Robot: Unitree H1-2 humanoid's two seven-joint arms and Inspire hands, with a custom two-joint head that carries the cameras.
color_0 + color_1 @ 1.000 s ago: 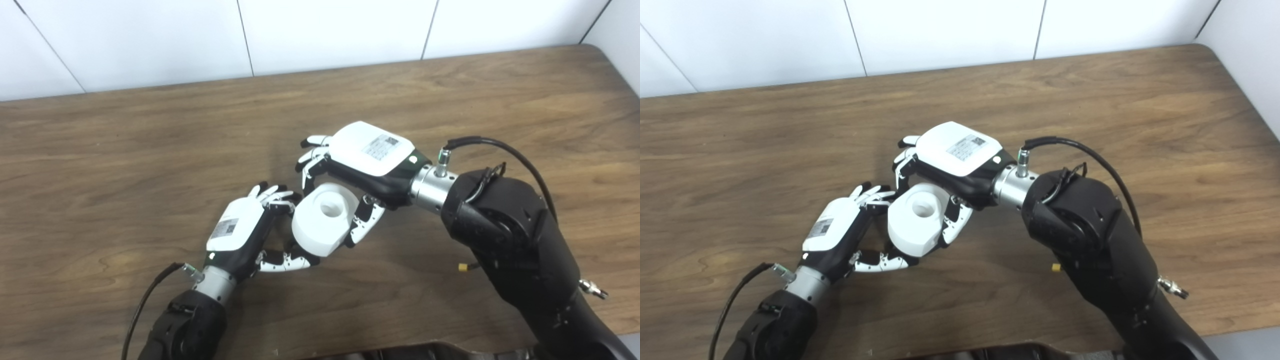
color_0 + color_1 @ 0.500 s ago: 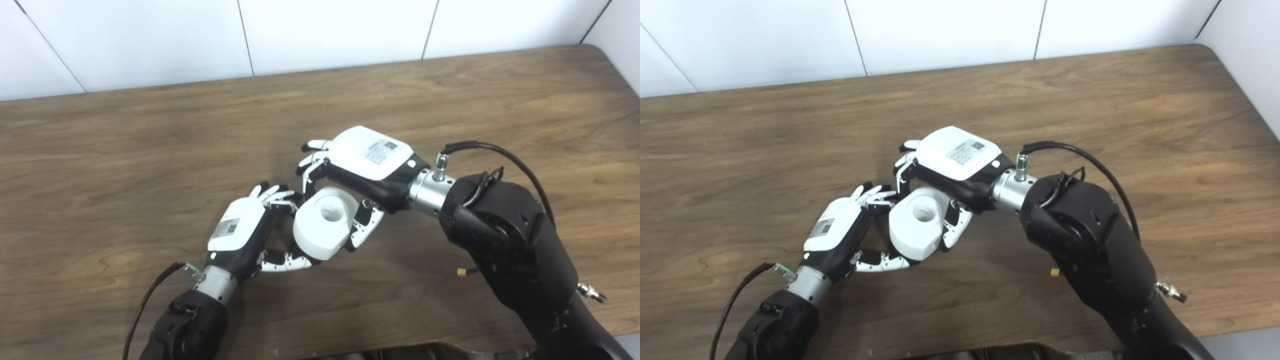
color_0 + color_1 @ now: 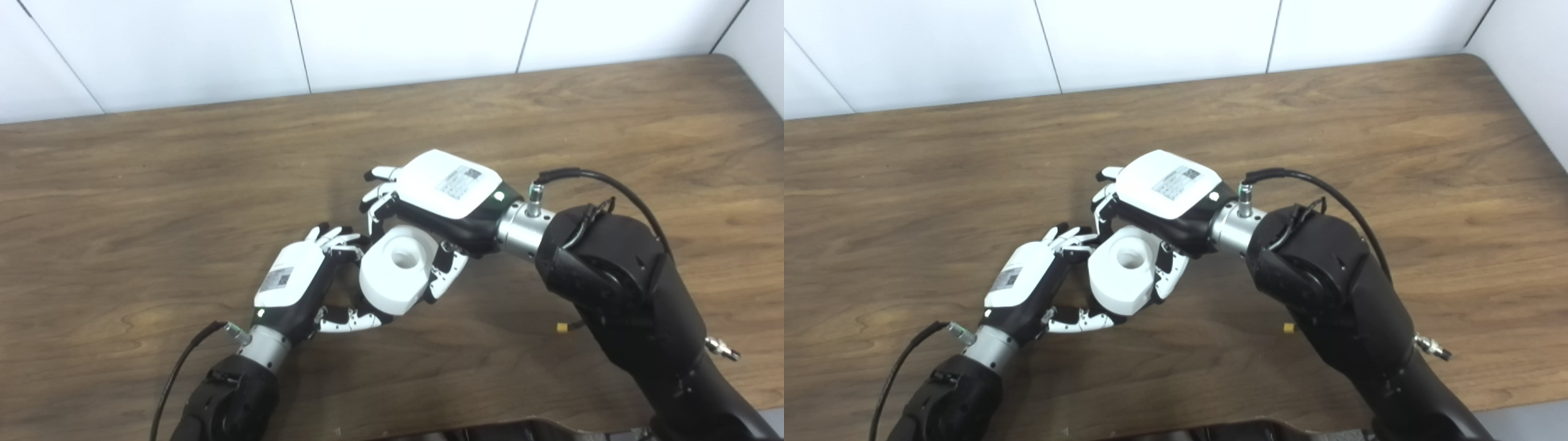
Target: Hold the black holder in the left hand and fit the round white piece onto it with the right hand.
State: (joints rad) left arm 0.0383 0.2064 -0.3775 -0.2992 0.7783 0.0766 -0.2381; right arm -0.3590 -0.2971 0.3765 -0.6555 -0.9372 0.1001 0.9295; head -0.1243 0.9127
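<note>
So the wooden table (image 3: 153, 184) is basically bare apart from the two arms meeting in the middle. Biggest change over the last second: the right arm has rocked a bit. The right hand (image 3: 444, 199) dipped slightly half a second back and is now up again and nudged toward 9 o'clock, wrist rolled a touch. It's curled around the round white piece (image 3: 395, 269), fingers over the far side at 12 o'clock and thumb on the near side at about 4 o'clock.

The left hand (image 3: 294, 285) hasn't budged. It sits at 8 o'clock of the white piece, fingers cupped against and under it. The black holder must be in there, but I honestly can't see it; it's hidden behind the piece and the fingers.

My read: this looks like small wiggling to seat the piece, not a fresh approach. The hole on top faces up and is empty, so I can't say it's fully on.

Writing: each hand's back has a small label with a QR-type code, too blurry to read.
</note>
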